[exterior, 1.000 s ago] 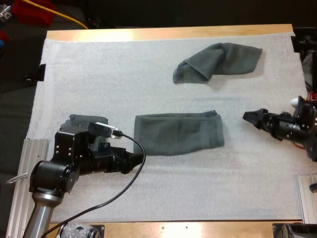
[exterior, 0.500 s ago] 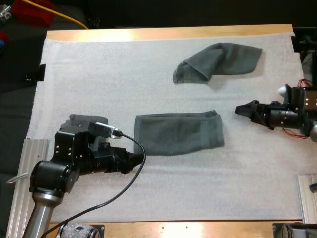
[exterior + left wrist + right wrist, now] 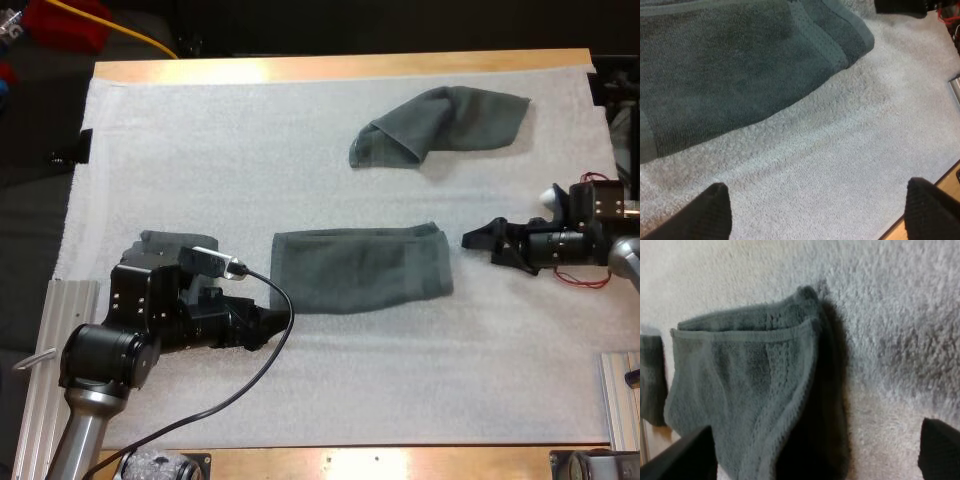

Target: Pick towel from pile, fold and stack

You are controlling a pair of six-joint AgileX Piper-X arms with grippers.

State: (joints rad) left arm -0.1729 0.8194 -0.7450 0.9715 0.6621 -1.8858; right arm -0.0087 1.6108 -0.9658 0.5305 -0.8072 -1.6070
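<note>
Grey-green, the folded towel (image 3: 360, 270) lies flat in the middle of the counter (image 3: 330, 68). My left gripper (image 3: 262, 328) stands wide open just beside its near left corner, and my right gripper (image 3: 478, 242), also wide open, points at its right end. A crumpled towel (image 3: 435, 125) sits farther back.

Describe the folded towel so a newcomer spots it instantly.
On the white mat, look mid-table between the left gripper and right gripper. The folded towel lies flat as a rectangle; the crumpled towel farther back is bunched.
</note>
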